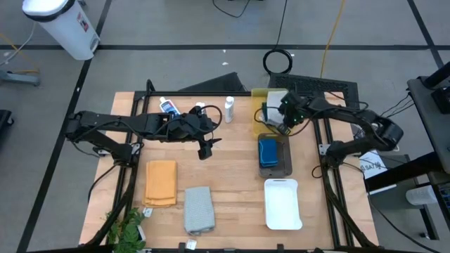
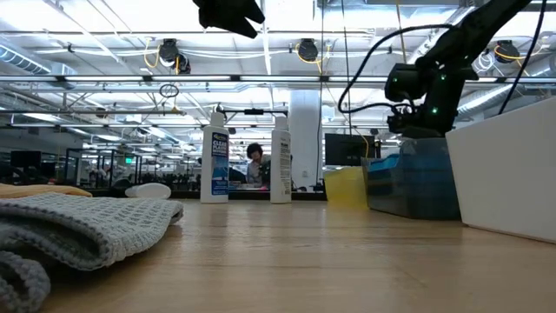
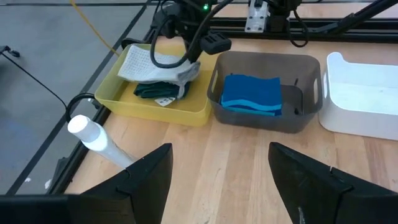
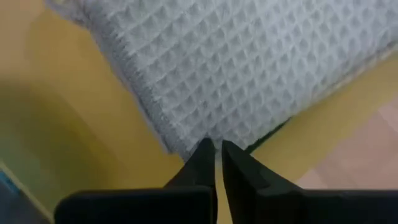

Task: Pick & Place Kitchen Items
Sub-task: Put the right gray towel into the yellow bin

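Observation:
My right gripper (image 1: pixel 287 120) (image 4: pixel 216 149) is shut and points down into the yellow tray (image 1: pixel 259 105), its tips at a corner of a grey waffle towel (image 4: pixel 249 68) (image 3: pixel 155 62). That towel lies on a dark green cloth (image 3: pixel 152 91) in the tray. A folded blue cloth lies in the dark grey tray (image 3: pixel 267 121). My left gripper (image 1: pixel 204 150) (image 3: pixel 221 155) hangs open above the table's middle, holding nothing. Two white bottles (image 1: pixel 169 107) (image 1: pixel 228 109) stand at the far side. An orange towel (image 1: pixel 160 183) and a grey towel (image 1: pixel 199 209) lie flat near the front. My right gripper comes from above, slanting down, with its shut fingertips (image 4: pixel 202 155) at the grey towel's corner (image 4: pixel 198 135). Whether the tips touch or pinch that corner, I cannot tell. The towel lies rumpled in the tray.
A white tray (image 1: pixel 283 204) lies at the near right, beside the dark grey tray. A leafy plant (image 1: pixel 123 228) sits at the near left corner. Bare wood lies between the towels and the trays.

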`<state>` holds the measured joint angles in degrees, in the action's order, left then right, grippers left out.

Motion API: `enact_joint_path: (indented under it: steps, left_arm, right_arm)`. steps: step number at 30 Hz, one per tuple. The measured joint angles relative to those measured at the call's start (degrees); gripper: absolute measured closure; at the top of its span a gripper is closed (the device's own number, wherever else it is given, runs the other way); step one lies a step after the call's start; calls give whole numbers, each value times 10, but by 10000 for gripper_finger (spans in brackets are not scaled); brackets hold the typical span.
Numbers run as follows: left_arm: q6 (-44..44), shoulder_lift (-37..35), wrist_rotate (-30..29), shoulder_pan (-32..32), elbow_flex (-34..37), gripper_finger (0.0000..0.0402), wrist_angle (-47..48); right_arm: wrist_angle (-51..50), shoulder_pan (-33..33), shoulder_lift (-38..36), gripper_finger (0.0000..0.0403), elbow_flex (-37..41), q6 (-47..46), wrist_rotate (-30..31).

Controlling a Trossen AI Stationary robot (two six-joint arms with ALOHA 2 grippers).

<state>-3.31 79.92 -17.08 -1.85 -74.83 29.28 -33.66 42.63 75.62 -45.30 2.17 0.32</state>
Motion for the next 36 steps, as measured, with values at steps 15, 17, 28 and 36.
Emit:
enact_joint_path:
  steps: [15,17,28,36]
  left_arm:
    - [-1,0,0,0,0,133,0]
    - [-2,0,0,0,0,133,0]
    - [-2,0,3,0,0,133,0]
    - [-2,0,5,0,0,133,0]
  right_arm:
    - [73,-4,-79,402,0,-34,-2]
    - [90,-4,-62,402,0,-30,-6]
    - [129,-4,96,402,-2,-30,-8]
    - [119,-4,52,402,0,-23,-6]
